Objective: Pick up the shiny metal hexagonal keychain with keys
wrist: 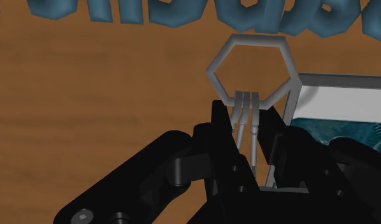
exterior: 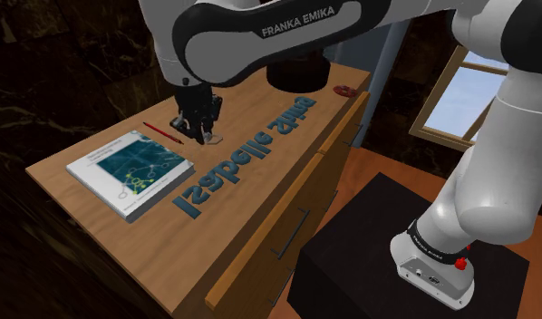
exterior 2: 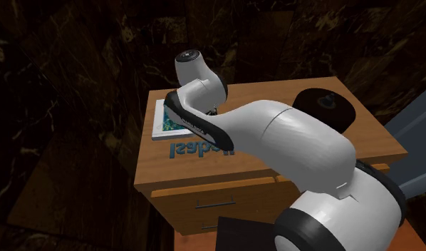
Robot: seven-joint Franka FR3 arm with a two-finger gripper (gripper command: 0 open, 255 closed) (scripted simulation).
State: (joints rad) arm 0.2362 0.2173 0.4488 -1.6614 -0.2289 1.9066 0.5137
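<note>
Upper left of centre in the shoulder view, the black gripper (exterior: 198, 134) hangs low over the top of a wooden dresser (exterior: 260, 195), fingertips close to the wood. On the white arm (exterior: 260, 36) above it we read "FRANKA EMIKA" in white capitals on a dark band.

Seen along the hand, the hexagonal keychain (wrist: 246, 97) lies straight ahead of the gripper (wrist: 244, 109). It is drawn plain grey. Its six-sided ring (wrist: 253, 39) sits just past the fingertips, and its three slim keys (wrist: 254, 137) run back between the two fingers (wrist: 222, 127). The fingers stand close together and clasp the keys. We cannot tell whether the ring rests on the wood or is raised off it.

The keychain sits between raised blue lettering (exterior: 237, 168) and the corner of a book (wrist: 336, 108). The lettering runs upside down across the middle of the shoulder view. Its longer word looks like "Isabella", and we cannot read the shorter word beyond it with certainty. In the second exterior view the same letters (exterior 2: 194, 148) sit at centre, partly behind the arm.

The book (exterior: 129, 170) lies flat at the shoulder view's left, with a dark teal cover, pale line patterns and a white border. Its small print is too fine to read. A thin red stick (exterior: 162, 133) lies just beside the gripper, and a small red object (exterior: 343, 89) sits near the dresser's far end. The black stand (exterior: 387, 245) fills the lower right, and a window (exterior: 446, 104) shows at the right.
</note>
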